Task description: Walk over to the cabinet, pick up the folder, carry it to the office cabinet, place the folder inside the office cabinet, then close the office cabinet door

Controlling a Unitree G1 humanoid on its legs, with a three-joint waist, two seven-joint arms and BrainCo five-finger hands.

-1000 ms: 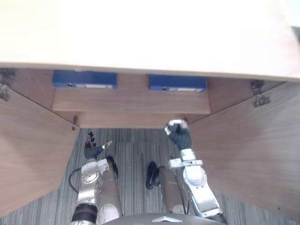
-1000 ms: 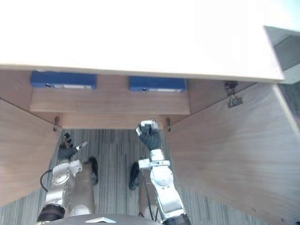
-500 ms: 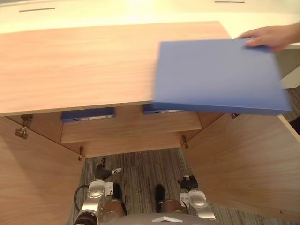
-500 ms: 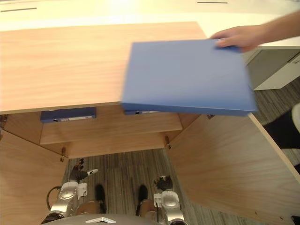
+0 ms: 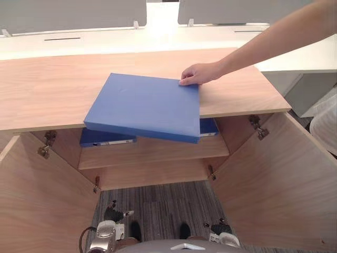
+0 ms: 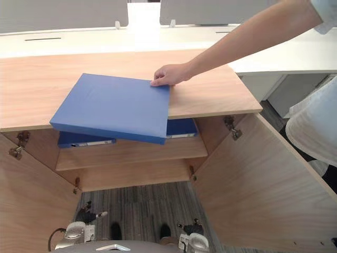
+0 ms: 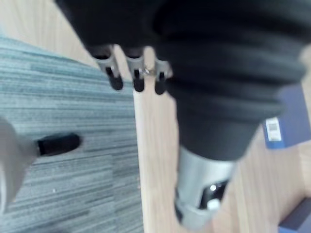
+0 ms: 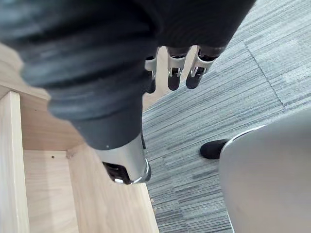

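A blue folder (image 5: 145, 108) lies on the wooden cabinet top (image 5: 47, 89), its near edge jutting out past the front of the top. A person's hand (image 5: 199, 74) rests on its far right corner. My left hand (image 5: 113, 215) hangs low over the carpet in front of the cabinet, its fingers (image 7: 116, 77) straight and empty. My right hand (image 5: 221, 229) hangs low on the other side, and its fingers (image 8: 177, 73) also point straight down with nothing in them. Both hands are far below the folder.
Both cabinet doors stand open, the left door (image 5: 37, 205) and the right door (image 5: 279, 179). Two more blue folders (image 5: 105, 139) (image 5: 209, 126) lie on the inner shelf (image 5: 152, 150). The person stands at the right (image 6: 310, 126). Grey carpet (image 5: 158, 205) lies between the doors.
The camera has tilted up. The person has carried the blue folder leftwards and set it down on the cabinet top. My right hand has dropped low and uncurled its fingers.
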